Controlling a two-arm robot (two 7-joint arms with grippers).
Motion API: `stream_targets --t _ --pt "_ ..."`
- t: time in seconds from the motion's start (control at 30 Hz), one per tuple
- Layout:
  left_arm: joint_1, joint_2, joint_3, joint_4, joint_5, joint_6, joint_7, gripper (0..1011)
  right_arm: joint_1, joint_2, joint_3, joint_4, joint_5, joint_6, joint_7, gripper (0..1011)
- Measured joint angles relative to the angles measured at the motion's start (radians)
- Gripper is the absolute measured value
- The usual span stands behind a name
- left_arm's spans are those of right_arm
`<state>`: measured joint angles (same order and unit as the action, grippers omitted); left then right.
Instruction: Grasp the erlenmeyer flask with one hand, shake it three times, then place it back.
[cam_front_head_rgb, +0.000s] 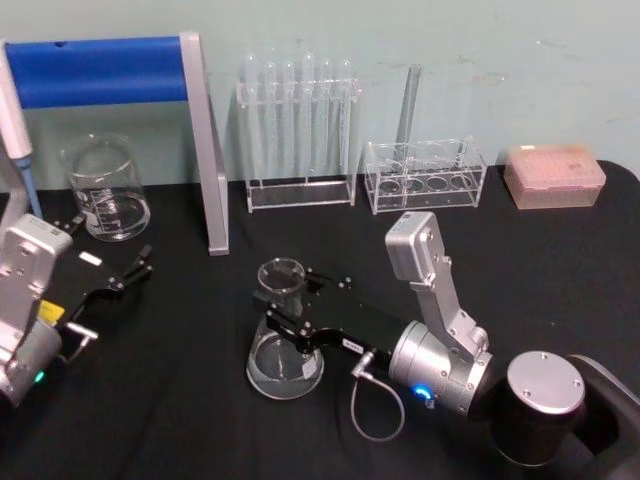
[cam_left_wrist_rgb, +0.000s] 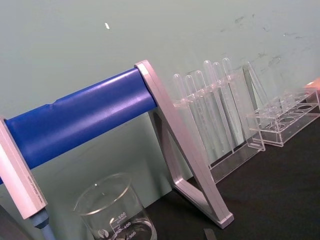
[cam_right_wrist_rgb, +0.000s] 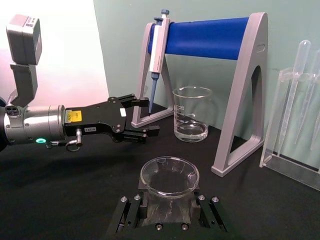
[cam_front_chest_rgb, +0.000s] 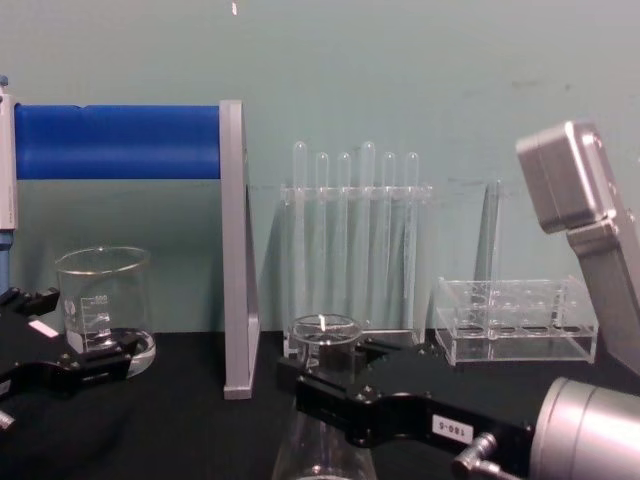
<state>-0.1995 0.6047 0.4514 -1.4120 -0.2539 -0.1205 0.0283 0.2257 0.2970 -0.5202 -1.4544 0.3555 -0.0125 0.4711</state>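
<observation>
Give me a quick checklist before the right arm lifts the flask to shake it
1. Right end effector at the erlenmeyer flask neck, a finger on each side: ok.
2. Fingers closed firmly on the glass: cannot tell.
3. Flask upright, base on the black table: ok.
4. Left end effector away from the flask, near the beaker: ok.
5. Blue-bar stand and test tube rack behind the flask, apart from it: ok.

A blue roller (cam_left_wrist_rgb: 82, 117) runs slantwise between grey metal end frames (cam_left_wrist_rgb: 187, 165), forming a stand on a black table (cam_left_wrist_rgb: 280, 195) against a pale green wall (cam_left_wrist_rgb: 150, 30). Under the roller stands a clear glass beaker (cam_left_wrist_rgb: 115, 210) with printed graduations. Beyond the stand, a clear rack (cam_left_wrist_rgb: 227, 125) holds upright test tubes (cam_left_wrist_rgb: 210, 107). Farther along sits a second, lower clear rack (cam_left_wrist_rgb: 285, 122) with round holes.
</observation>
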Motion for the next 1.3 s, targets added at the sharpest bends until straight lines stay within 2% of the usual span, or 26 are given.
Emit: stream_targets --t 1.1,1.3 --pt "0.0 0.0 0.0 0.0 0.0 0.0 0.0 1001 0.002 -0.004 -0.002 0.015 0.001 0.009 -0.003 453" --pt "0.0 0.0 0.0 0.0 0.0 0.0 0.0 1001 0.001 -0.004 -0.002 0.018 -0.002 0.014 -0.003 615"
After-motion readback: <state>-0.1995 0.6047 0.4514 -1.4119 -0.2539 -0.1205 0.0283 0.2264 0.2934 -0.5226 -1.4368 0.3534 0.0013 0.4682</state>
